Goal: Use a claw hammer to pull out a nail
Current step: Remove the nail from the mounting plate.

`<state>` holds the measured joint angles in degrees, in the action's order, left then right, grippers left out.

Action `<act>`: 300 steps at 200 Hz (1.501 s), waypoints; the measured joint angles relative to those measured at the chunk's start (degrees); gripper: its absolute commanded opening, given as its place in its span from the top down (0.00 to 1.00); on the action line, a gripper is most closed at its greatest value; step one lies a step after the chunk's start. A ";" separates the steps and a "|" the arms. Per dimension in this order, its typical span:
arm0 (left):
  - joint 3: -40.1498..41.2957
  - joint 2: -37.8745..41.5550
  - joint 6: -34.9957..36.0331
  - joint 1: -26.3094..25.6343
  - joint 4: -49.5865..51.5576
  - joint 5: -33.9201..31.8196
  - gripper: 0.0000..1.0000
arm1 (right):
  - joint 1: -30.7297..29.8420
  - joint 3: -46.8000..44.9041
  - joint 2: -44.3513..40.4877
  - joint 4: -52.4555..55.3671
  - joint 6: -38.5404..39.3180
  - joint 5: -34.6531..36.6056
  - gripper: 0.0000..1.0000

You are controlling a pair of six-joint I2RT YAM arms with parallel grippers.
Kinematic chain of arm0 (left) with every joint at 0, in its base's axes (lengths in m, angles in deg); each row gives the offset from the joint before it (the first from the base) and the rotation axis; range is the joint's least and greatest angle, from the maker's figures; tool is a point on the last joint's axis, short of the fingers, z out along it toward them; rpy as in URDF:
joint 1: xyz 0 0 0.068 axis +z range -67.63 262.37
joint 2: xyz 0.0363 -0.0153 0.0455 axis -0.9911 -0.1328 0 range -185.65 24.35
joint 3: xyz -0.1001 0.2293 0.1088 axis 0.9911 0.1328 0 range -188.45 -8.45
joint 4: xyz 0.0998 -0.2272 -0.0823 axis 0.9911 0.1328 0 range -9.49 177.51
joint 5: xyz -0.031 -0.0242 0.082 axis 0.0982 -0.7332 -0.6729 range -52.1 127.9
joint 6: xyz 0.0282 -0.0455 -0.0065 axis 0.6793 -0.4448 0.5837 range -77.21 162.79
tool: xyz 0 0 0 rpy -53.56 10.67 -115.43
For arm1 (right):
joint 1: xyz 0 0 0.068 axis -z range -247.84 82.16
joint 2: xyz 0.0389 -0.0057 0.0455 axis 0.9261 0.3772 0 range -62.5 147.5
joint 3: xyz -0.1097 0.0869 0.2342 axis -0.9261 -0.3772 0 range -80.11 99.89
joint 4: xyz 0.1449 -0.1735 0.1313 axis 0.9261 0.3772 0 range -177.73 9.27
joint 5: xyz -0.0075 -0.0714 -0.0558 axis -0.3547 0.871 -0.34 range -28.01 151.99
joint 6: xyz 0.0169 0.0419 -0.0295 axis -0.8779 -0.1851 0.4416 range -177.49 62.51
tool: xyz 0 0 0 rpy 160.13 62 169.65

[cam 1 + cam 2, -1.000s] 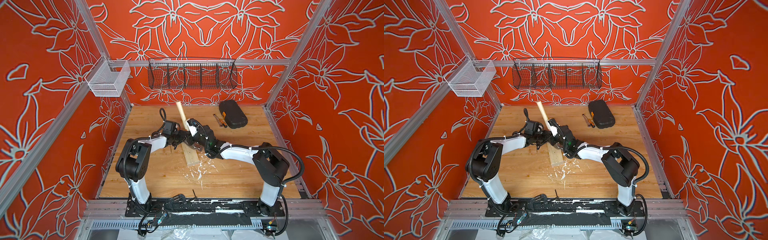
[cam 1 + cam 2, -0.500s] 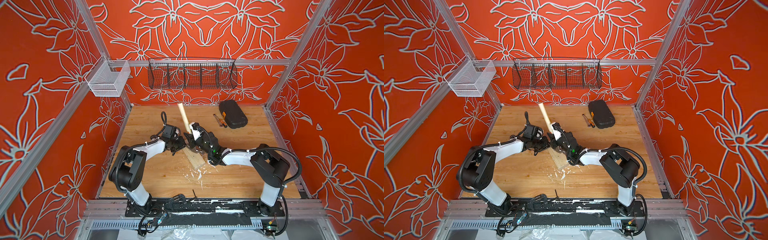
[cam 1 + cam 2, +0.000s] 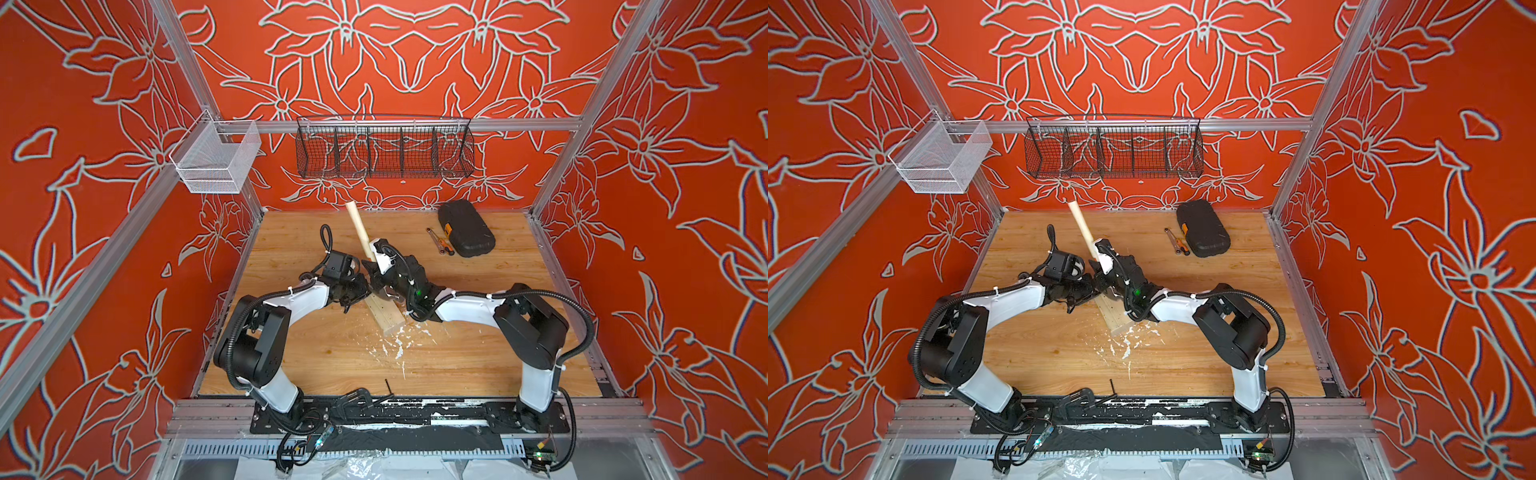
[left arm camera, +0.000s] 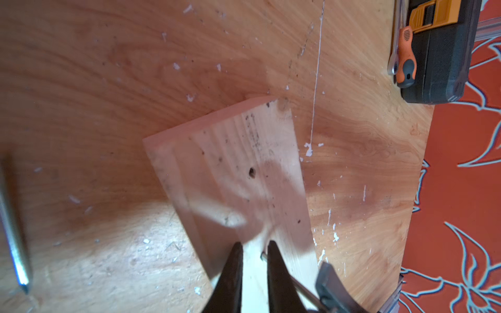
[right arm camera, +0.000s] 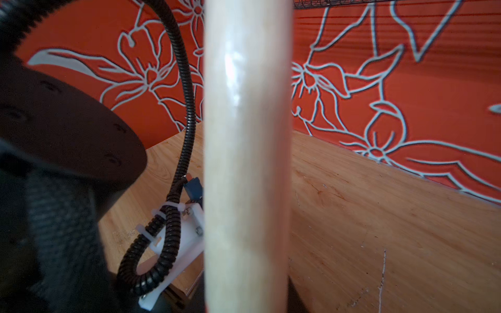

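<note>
Your left end effector, pinched together a second ago, now stands slightly apart over the wood block at the bottom middle of the left wrist view, with the nail slanting just beside it. Your right end effector stays clamped on the handle of the claw hammer at the centre of the counter, so you can likely lever now

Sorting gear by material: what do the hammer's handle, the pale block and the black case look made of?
Claw hammer handle: pale wood, smooth, likely varnished, given its glossy streak. Block: bare, unfinished wood, apparently softwood, with visible grain, smudges and a small hole. Case: seemingly hard black plastic, matt and textured, with an orange latch.
</note>
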<state>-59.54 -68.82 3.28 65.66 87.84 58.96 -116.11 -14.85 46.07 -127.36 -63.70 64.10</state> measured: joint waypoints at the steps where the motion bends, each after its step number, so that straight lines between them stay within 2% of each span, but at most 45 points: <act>1: 0.00 0.00 -0.07 0.00 -0.11 -0.04 0.80 | 0.02 0.11 0.02 0.15 0.02 0.02 1.00; 92: 1.77 0.46 -3.78 0.28 -4.74 -2.14 0.79 | 1.20 5.09 2.47 4.42 0.48 -0.22 1.00; 149: 4.59 1.57 -3.87 -2.95 -2.91 4.13 0.78 | 2.23 4.79 3.10 0.72 0.35 1.42 1.00; 183: 4.79 0.00 -3.87 -2.95 -1.90 4.48 0.78 | 2.36 2.91 3.10 -2.34 0.15 2.03 1.00; 208: 4.68 0.66 -3.45 -2.80 -1.40 3.61 0.64 | 2.32 1.01 2.93 -4.96 0.02 2.03 1.00; 229: 3.23 1.29 -3.23 -1.86 0.02 3.45 0.59 | 1.86 -2.80 1.57 -8.46 -0.07 2.12 1.00; 269: -0.81 1.51 -2.86 2.71 1.86 2.75 0.59 | 0.61 -9.14 0.33 -12.70 -0.02 3.15 1.00; 300: -3.82 1.03 -2.16 4.04 4.63 1.88 0.63 | 0.52 -11.30 0.15 -16.00 -0.26 3.67 1.00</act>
<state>-63.37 -67.79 1.12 69.70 92.47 60.83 -115.59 -26.15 46.23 -143.36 -63.97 67.78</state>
